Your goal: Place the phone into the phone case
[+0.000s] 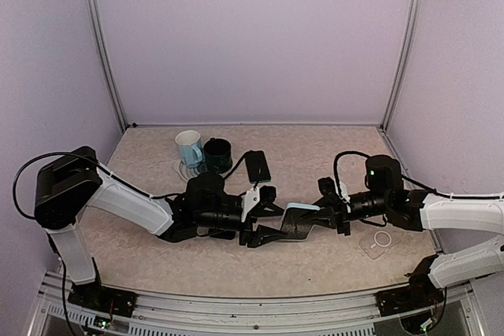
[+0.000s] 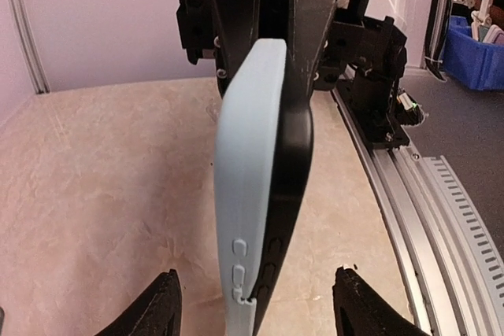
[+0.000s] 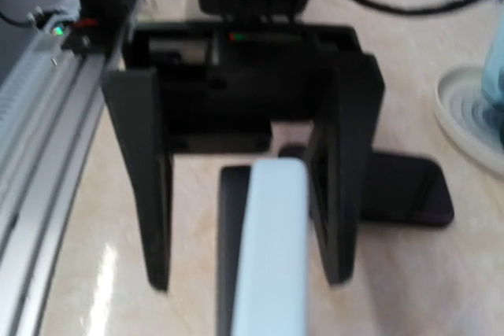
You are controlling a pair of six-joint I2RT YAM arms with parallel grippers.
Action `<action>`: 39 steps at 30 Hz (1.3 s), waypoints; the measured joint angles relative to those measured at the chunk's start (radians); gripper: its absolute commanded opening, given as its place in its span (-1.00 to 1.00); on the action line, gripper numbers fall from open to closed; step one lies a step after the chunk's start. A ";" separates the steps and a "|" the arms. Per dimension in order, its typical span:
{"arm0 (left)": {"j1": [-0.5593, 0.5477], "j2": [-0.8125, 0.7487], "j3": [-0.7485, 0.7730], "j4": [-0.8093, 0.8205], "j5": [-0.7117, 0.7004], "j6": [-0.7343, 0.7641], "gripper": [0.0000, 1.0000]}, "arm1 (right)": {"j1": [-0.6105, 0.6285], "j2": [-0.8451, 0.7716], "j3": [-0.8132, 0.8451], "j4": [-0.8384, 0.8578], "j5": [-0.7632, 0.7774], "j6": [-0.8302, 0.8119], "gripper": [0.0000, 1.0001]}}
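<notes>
A light blue phone case [image 1: 298, 212] with a black phone [image 1: 293, 230] lying against it, partly seated, is held edge-on above the table's middle. My right gripper [image 1: 321, 212] is shut on its right end; the left wrist view shows the jaws clamped on the case [image 2: 250, 179] and the phone [image 2: 293, 163]. My left gripper [image 1: 266, 214] is open, one finger on each side of the free end without touching it [image 2: 258, 298]. In the right wrist view its fingers [image 3: 140, 186] straddle the case [image 3: 272, 249]. My right fingertips are out of that view.
A second black phone-like slab [image 1: 257, 165] lies flat behind the grippers [image 3: 409, 190]. A light blue mug [image 1: 189, 147] on a coaster and a dark mug [image 1: 218, 153] stand at the back. A clear case [image 1: 378, 240] lies at the right front.
</notes>
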 measured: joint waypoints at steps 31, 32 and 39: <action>-0.024 -0.009 0.101 0.061 -0.010 0.001 -1.00 | 0.013 -0.029 0.134 0.086 -0.114 0.121 -1.00; -0.024 -0.011 0.101 0.059 -0.010 0.005 -1.00 | 0.013 -0.029 0.134 0.087 -0.113 0.129 -0.87; -0.030 -0.060 0.092 -0.060 -0.101 0.014 -1.00 | 0.020 -0.041 0.170 -0.022 -0.063 0.049 0.36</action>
